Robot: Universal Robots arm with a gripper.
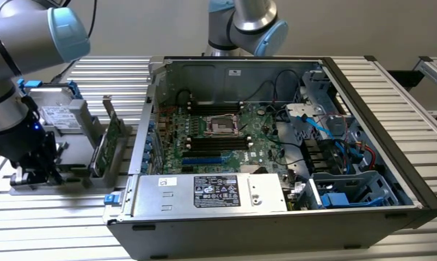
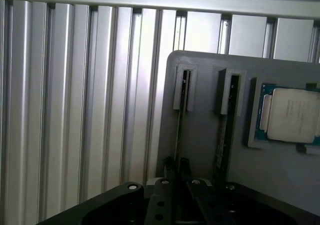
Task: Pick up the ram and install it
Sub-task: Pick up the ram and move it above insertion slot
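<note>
The ram (image 2: 179,127) stands on edge in a slot of the grey holder (image 2: 200,135), seen as a thin dark line that runs between my fingertips. My gripper (image 2: 177,166) is shut on the ram, one finger on each face. A second stick (image 2: 223,140) stands in the neighbouring slot. In the exterior view my gripper (image 1: 38,173) is down at the grey holder (image 1: 73,163) on the exterior view's left, beside the open computer case (image 1: 276,141). The motherboard (image 1: 226,136) lies exposed inside the case, with dark memory slots (image 1: 216,144) near its processor socket.
A silver processor chip (image 2: 290,115) lies in a recess of the holder. A tall green card with a metal bracket (image 1: 105,141) stands in the right side of the holder. A second arm's base (image 1: 244,24) sits behind the case. The power supply (image 1: 211,193) and cables (image 1: 327,130) crowd the case.
</note>
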